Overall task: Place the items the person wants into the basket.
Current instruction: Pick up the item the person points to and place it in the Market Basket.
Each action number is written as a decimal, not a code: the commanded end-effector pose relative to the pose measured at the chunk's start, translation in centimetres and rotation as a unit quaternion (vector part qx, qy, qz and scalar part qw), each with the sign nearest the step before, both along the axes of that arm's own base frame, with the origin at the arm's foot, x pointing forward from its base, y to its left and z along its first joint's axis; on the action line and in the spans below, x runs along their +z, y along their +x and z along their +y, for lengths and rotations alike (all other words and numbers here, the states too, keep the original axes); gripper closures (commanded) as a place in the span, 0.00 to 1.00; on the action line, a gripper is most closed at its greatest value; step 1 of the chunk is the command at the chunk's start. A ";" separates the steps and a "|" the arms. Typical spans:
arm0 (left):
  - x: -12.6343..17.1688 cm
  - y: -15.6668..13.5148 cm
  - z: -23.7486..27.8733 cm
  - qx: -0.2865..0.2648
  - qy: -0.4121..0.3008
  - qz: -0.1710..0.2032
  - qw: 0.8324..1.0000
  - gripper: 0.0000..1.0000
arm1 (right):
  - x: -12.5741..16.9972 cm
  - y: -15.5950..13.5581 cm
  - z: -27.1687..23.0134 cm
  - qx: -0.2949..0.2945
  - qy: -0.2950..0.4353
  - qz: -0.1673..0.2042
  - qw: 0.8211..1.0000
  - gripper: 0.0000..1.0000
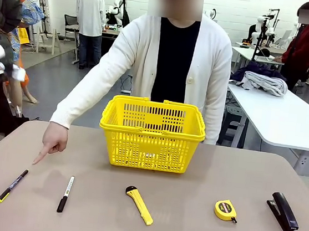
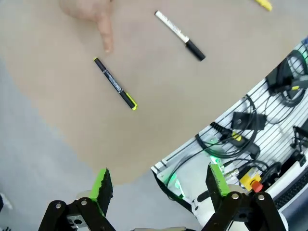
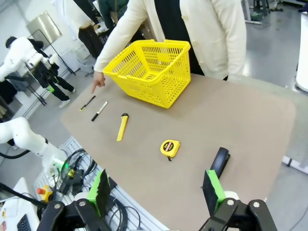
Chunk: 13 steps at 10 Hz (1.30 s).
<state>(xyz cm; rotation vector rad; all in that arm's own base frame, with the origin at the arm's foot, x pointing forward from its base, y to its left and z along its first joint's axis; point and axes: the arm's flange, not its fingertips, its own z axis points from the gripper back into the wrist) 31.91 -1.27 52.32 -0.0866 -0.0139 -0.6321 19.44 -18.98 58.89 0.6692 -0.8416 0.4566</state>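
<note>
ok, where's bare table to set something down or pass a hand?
Free: between utility knife and tape measure; right of basket, beyond tape measure and stapler. Crowded: left end, where pen, marker and person's pointing hand bunch.

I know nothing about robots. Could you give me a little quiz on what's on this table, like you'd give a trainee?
1. What is the person's hand pointing at?
A) the stapler
B) the black pen with yellow tip
C) the tape measure
2. True or false: the left end effector and the right end effector are both open and hold nothing.
3. Fill in: the tool lying closest in front of the yellow basket is the yellow ____.

Key:
1. B
2. True
3. utility knife
</note>
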 end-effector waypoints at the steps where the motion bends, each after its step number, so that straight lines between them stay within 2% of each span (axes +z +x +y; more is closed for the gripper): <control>1: -3.5 1.2 -0.7 0.006 0.015 -0.012 1.000 0.00 | 0.0 0.1 0.0 0.006 0.004 -0.005 1.000 0.00; 3: -7.6 2.6 -1.4 0.018 0.048 -0.063 0.997 0.00 | 0.0 0.1 0.0 0.006 0.004 -0.005 1.000 0.00; 6: -11.4 4.9 -0.9 0.043 0.059 -0.055 0.996 0.00 | 0.0 0.1 0.0 0.006 0.004 -0.005 1.000 0.00; 8: -11.5 5.9 -0.2 0.058 0.043 -0.061 0.996 0.00 | 0.0 0.1 0.0 0.006 0.004 -0.005 1.000 0.00; 9: -10.5 5.9 -0.9 0.032 0.047 -0.056 0.997 0.00 | 0.0 0.1 0.0 0.006 0.004 -0.005 1.000 0.00; 13: -10.5 5.9 -0.9 0.032 0.047 -0.056 0.997 0.00 | 0.0 0.1 0.0 0.006 0.004 -0.005 1.000 0.00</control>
